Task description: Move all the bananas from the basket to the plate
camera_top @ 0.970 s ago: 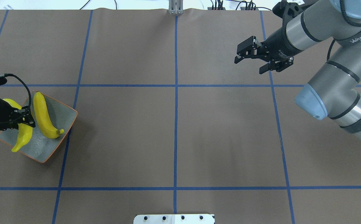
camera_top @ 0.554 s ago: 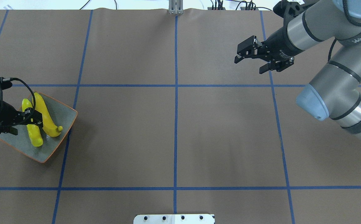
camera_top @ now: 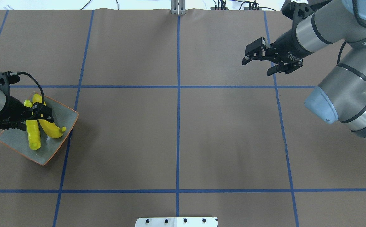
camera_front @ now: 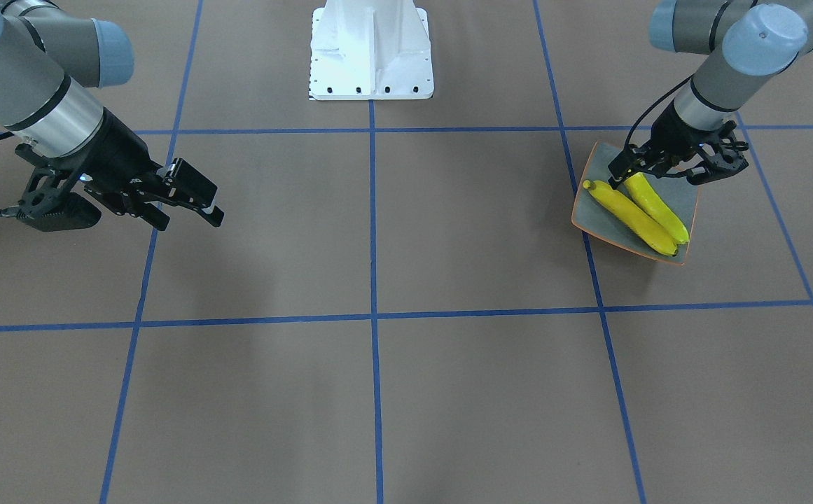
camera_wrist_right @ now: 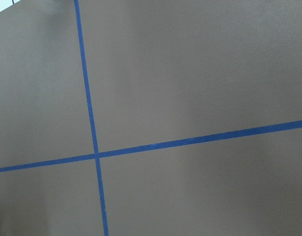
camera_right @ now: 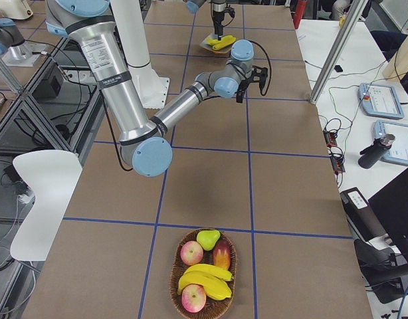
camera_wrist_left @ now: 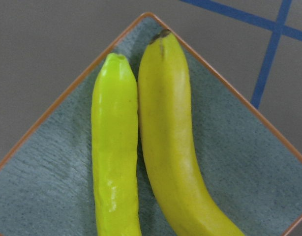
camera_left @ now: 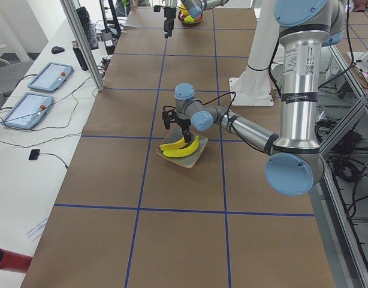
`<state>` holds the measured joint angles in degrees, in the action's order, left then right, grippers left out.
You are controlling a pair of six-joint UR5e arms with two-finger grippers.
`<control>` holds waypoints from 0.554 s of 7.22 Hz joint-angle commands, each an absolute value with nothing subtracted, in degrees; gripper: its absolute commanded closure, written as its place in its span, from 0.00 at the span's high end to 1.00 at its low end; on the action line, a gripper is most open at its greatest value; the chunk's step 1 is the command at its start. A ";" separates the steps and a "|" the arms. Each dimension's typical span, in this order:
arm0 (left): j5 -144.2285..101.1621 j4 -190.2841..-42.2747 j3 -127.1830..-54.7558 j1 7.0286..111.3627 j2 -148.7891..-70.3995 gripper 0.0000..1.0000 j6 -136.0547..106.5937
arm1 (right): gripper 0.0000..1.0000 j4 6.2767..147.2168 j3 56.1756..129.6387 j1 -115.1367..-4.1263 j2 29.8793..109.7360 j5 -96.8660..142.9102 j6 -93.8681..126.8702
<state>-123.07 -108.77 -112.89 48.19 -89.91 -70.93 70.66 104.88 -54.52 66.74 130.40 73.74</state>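
Note:
The grey-blue plate (camera_top: 15,142) with an orange rim sits on the left part of the table. Two yellow bananas (camera_top: 33,135) (camera_top: 53,129) lie side by side on it. The left wrist view shows both flat on the plate (camera_wrist_left: 249,162). My left gripper (camera_top: 42,115) hovers over their upper ends, open, its fingers spread wide in the front-facing view (camera_front: 665,175). My right gripper (camera_top: 257,67) hangs open and holds nothing above the far right of the table. The basket (camera_right: 174,286) stands at the table's right end and holds more bananas (camera_right: 205,272) among other fruit.
Apples, a pear and a mango share the basket. A white robot base (camera_front: 371,52) stands at the near middle edge. Blue tape lines grid the brown table. The right wrist view shows only bare table and tape.
My left gripper carried its banana rightwards over the plate, laid it beside the other banana, and its fingers opened. The right gripper drifted slightly right.

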 commanded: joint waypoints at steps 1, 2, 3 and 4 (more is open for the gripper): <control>-122.88 -108.81 -114.08 49.92 -92.45 1.00 -70.49 | 1.00 70.66 104.77 -56.50 68.46 130.25 73.31; -122.96 -108.29 -112.78 49.92 -96.38 1.00 -70.49 | 1.00 70.66 104.77 -57.04 68.64 130.25 73.21; -122.96 -108.28 -112.59 50.01 -98.50 1.00 -70.49 | 1.00 70.66 104.77 -58.26 69.51 130.25 73.13; -122.96 -108.37 -112.76 50.10 -99.13 1.00 -70.49 | 1.00 70.75 104.59 -60.36 71.35 130.25 72.69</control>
<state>-122.96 -108.37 -112.82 49.96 -97.38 -70.50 70.68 104.72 -58.16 69.53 130.25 73.09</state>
